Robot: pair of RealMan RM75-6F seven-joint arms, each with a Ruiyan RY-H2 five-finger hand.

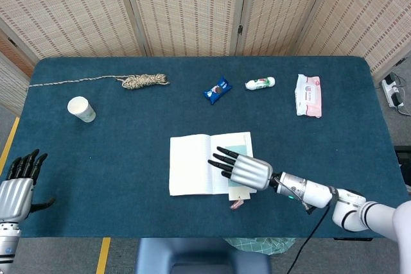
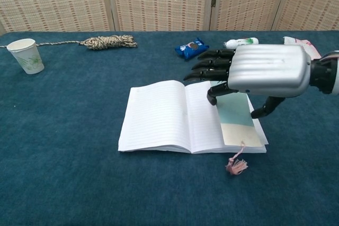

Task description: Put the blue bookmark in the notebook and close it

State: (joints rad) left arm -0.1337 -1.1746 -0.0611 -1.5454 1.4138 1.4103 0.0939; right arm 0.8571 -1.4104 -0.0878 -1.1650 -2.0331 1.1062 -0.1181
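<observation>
The open notebook (image 1: 192, 163) (image 2: 169, 116) lies flat at the table's middle, blank lined pages up. The blue bookmark (image 2: 235, 120) (image 1: 238, 148), cream at its lower end, lies along the right page near its outer edge. Its pink tassel (image 2: 236, 165) (image 1: 236, 205) rests on the cloth just in front of the notebook. My right hand (image 2: 260, 70) (image 1: 243, 171) hovers low over the right page and pinches the bookmark's upper end between thumb and fingers, the other fingers stretched toward the spine. My left hand (image 1: 17, 188) hangs at the front left table edge, fingers apart and holding nothing.
Along the back stand a paper cup (image 1: 81, 108) (image 2: 25, 55), a coil of rope (image 1: 144, 81) (image 2: 108, 41), a blue snack packet (image 1: 218, 90) (image 2: 192, 48), a small white bottle (image 1: 260, 83) (image 2: 241, 42) and a wipes pack (image 1: 307, 95). Blue cloth covers the table (image 1: 115, 158).
</observation>
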